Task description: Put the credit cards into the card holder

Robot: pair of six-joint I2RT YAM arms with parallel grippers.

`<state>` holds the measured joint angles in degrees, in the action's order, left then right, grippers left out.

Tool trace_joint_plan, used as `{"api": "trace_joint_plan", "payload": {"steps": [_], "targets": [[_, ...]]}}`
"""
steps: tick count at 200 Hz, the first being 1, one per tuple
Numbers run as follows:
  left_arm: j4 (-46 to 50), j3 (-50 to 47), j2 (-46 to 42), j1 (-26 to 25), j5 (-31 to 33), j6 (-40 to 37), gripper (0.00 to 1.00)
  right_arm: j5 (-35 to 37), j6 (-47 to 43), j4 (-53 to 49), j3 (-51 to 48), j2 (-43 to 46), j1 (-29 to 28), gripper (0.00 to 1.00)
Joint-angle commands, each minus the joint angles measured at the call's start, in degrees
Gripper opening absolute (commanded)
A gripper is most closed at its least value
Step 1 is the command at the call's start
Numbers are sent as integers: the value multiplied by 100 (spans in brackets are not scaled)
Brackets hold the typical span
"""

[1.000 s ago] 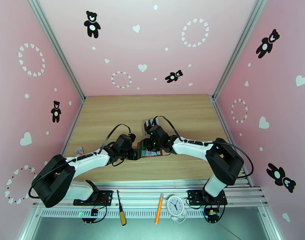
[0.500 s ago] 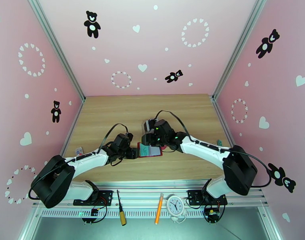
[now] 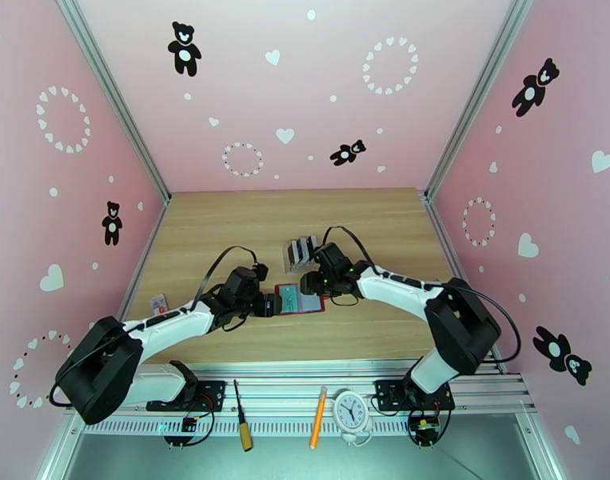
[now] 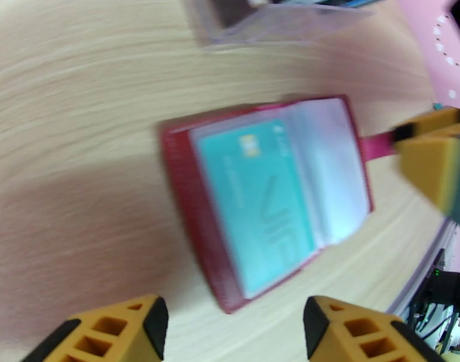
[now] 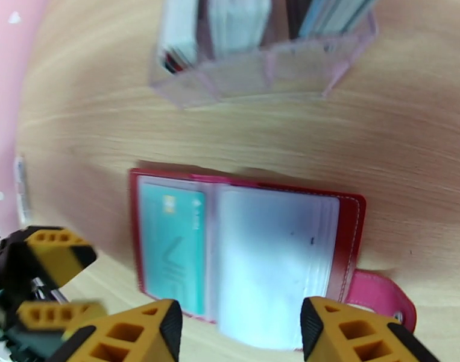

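We see the card holder (image 5: 352, 236) lying open and flat on the table (image 3: 225, 226), red cover down and clear pockets (image 5: 272, 260) facing up. A teal-blue card (image 5: 172, 248) sits in the pocket on the holder's left leaf. The pockets on the other leaf look pale, and we cannot tell whether anything lies inside them. A pink snap tab (image 5: 380, 300) sticks out from the holder's right edge.

The left claw (image 3: 266, 305) is just beside the holder's left edge. Its yellow fingers (image 4: 124, 327) are spread wide with nothing between them, and we cannot tell whether it touches the cover. The right claw (image 5: 239, 333) hangs by the holder's far right part, likewise spread and empty.

Beyond the holder, near it but apart, a clear plastic rack (image 3: 301, 250) stands with more cards (image 5: 236, 19) upright in its slots: white, dark and blue edges show, though blurred.

On the near side of the holder, past the table's edge, a screwdriver (image 3: 242, 426), an orange pen (image 3: 317, 428) and a small clock (image 3: 352, 411) lie on the metal rail.
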<state>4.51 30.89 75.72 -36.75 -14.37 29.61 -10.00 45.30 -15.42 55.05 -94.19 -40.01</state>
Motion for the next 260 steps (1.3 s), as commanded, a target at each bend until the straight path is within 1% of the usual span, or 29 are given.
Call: {"api": "trace_joint_plan", "payload": {"steps": [1, 42, 90, 119, 169, 204, 240, 260], "targets": [[-193, 155, 4, -151, -162, 182, 66, 44, -148, -92, 249, -141, 39, 58], [-791, 68, 493, -391, -286, 520, 66, 15, -247, -152, 465, -312, 51, 58], [-1162, -45, 821, -472, -166, 753, 66, -46, -328, -237, 739, -566, 94, 58], [-898, -49, 820, -466, 129, 742, 66, -72, -342, -253, 811, -646, 91, 58], [-533, 9, 1030, -471, 325, 689, 66, -147, -349, -225, 867, -812, 98, 58], [-467, 90, 1196, -473, 314, 662, 66, -154, -372, -233, 925, -940, 96, 58], [-232, 201, 1295, -465, 439, 575, 68, -178, -390, -238, 990, -1072, 98, 58], [-109, 254, 1318, -428, 495, 547, 68, -59, -398, -293, 978, -1097, 95, 58]]}}
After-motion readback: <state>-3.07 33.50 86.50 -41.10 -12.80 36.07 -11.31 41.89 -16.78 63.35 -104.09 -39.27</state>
